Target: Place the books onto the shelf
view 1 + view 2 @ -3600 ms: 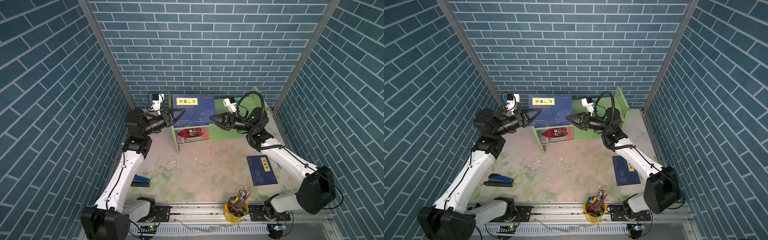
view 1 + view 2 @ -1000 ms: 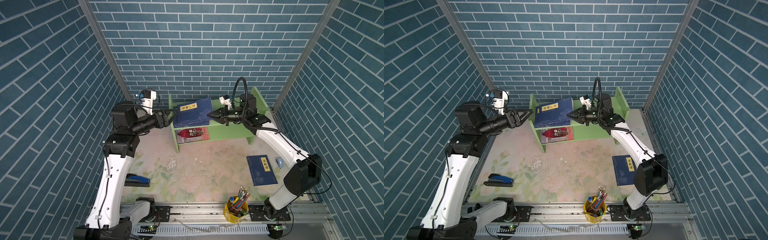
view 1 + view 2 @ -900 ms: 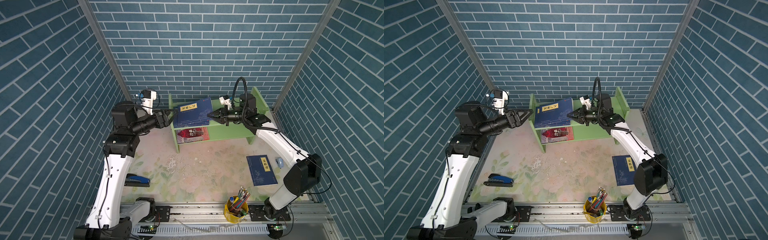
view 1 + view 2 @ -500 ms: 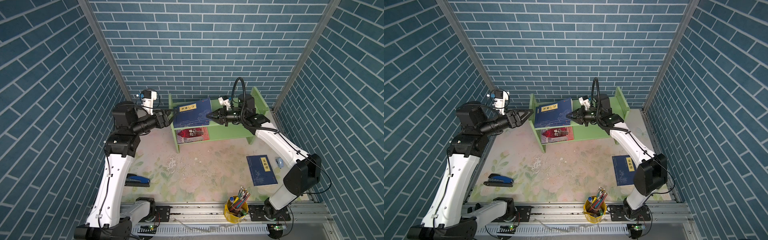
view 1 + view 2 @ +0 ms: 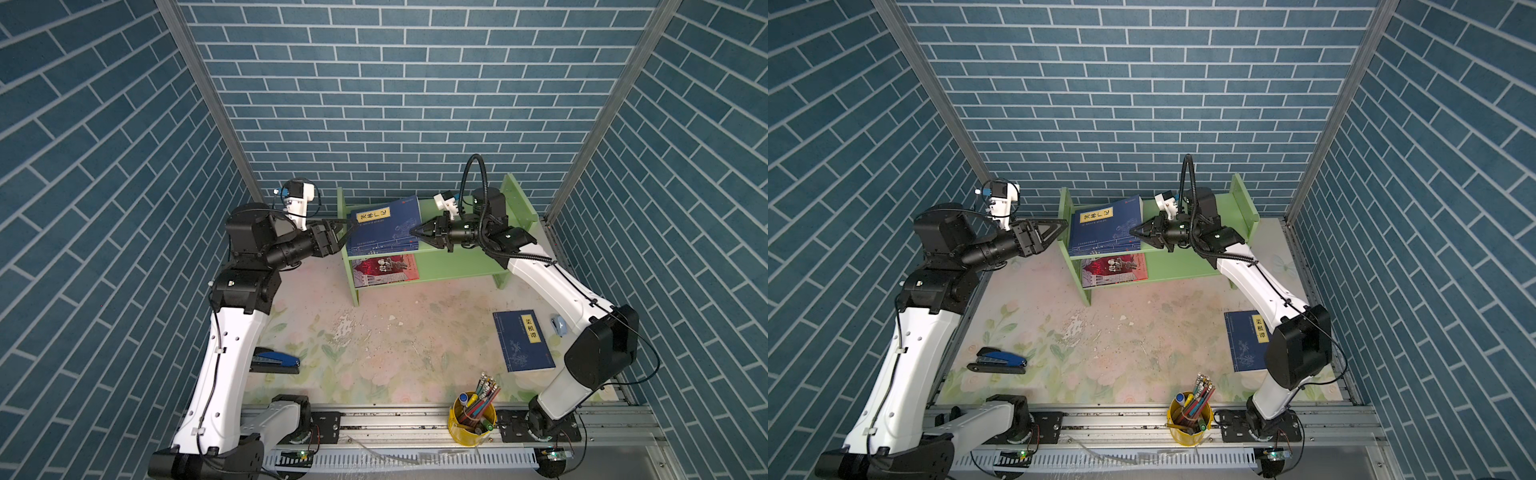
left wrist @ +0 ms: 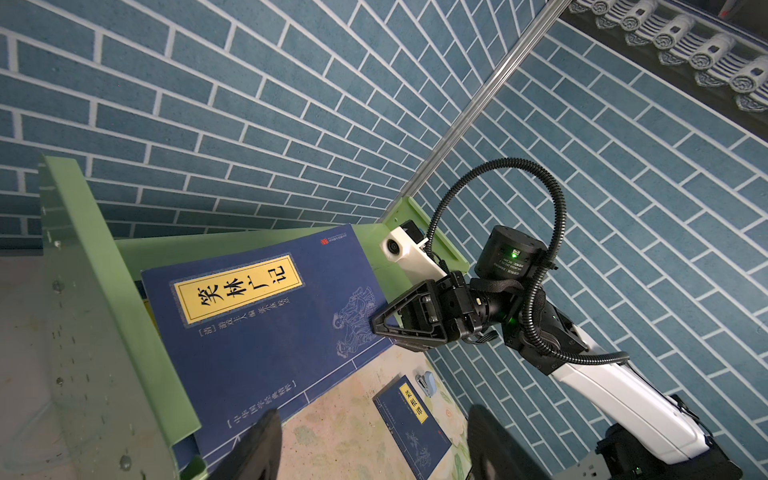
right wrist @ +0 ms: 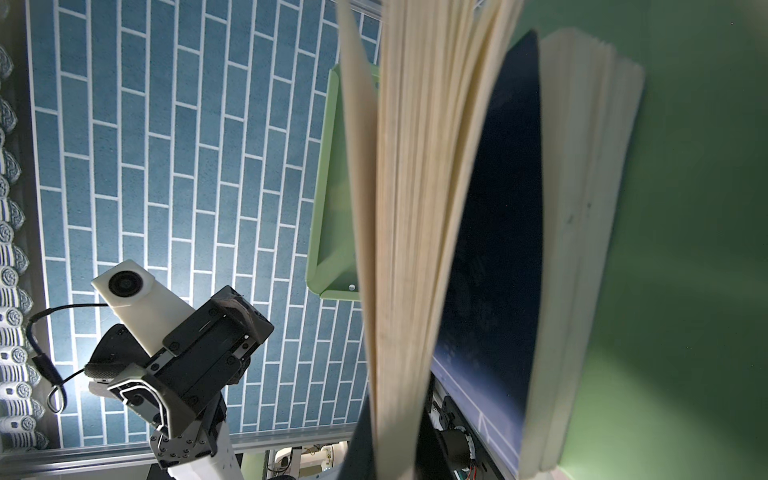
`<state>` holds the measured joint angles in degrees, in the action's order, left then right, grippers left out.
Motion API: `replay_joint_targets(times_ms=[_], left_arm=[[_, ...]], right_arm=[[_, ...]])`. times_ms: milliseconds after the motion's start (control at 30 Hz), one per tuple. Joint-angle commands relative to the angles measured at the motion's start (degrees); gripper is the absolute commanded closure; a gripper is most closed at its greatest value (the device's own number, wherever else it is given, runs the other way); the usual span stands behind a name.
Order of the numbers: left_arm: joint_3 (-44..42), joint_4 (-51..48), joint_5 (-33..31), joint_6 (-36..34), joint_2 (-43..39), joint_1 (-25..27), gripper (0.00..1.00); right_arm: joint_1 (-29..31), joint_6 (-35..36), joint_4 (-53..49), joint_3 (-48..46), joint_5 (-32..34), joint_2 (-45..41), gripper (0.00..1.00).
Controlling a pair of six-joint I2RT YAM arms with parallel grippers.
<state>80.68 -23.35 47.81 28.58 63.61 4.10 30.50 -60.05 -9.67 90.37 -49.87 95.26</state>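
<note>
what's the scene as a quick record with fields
shelf: light-green two-tier rack by the back wall
upper tier: navy books, top navy book tilted
lower tier: red-and-grey book, flat
right gripper: shut on top navy book's edge
left gripper: open, by the shelf's side panel, holding nothing
off shelf: loose navy book, flat on the table
other: blue stapler, yellow pen cup

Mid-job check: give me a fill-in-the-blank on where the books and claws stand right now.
The right claw is shut on the top navy book on the shelf's ___ tier.
The left claw is ___, holding nothing.
The red-and-grey book lies on the ___ tier.
Off the shelf, ___ navy book lies on the table.
Missing: upper; open; lower; one.
</note>
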Motion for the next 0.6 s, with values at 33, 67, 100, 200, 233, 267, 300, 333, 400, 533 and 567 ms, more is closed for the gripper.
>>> replay_joint_targets(times_ms=[33, 67, 100, 200, 233, 267, 300, 333, 400, 533, 567], left_arm=[[-0.67, 1.44, 0.64, -0.11, -0.33, -0.32, 0.28], [-0.71, 1.45, 0.63, -0.1, -0.39, -0.32, 0.28], [-0.72, 1.38, 0.7, -0.12, -0.42, -0.32, 0.28], [-0.66, 1.29, 0.68, -0.19, -0.44, -0.32, 0.28], [-0.7, 1.25, 0.64, -0.23, -0.53, -0.32, 0.28], [-0.7, 1.29, 0.7, -0.15, -0.52, -0.32, 0.28], [-0.79, 1.29, 0.69, -0.11, -0.51, -0.32, 0.28], [-0.89, 1.29, 0.69, -0.14, -0.53, -0.27, 0.28], [-0.97, 1.29, 0.7, -0.1, -0.55, -0.32, 0.28], [-1.12, 1.47, 0.7, 0.06, -0.69, -0.32, 0.28], [-1.21, 1.55, 0.64, 0.15, -0.73, -0.32, 0.28]], right_arm=[[0.3, -0.98, 4.49, 0.56, 0.73, 0.53, 1.0], [0.31, -1.01, 4.48, 0.56, 0.87, 0.58, 1.0], [0.33, -0.99, 4.49, 0.49, 1.07, 0.54, 1.0], [0.35, -0.93, 4.51, 0.58, 1.35, 0.6, 1.0], [0.34, -0.94, 4.41, 0.7, 1.05, 0.75, 1.0], [0.33, -0.87, 4.36, 0.74, 1.0, 0.71, 1.0], [0.25, -0.79, 4.23, 0.75, 0.91, 0.71, 1.0], [0.26, -0.74, 4.07, 0.59, 0.81, 0.71, 1.0], [0.3, -0.54, 3.84, 0.23, 0.87, 0.55, 1.0], [0.33, 0.25, 2.43, -0.18, 1.56, 0.23, 0.94], [0.35, 0.5, 2.03, -0.25, 1.9, 0.12, 0.89]])
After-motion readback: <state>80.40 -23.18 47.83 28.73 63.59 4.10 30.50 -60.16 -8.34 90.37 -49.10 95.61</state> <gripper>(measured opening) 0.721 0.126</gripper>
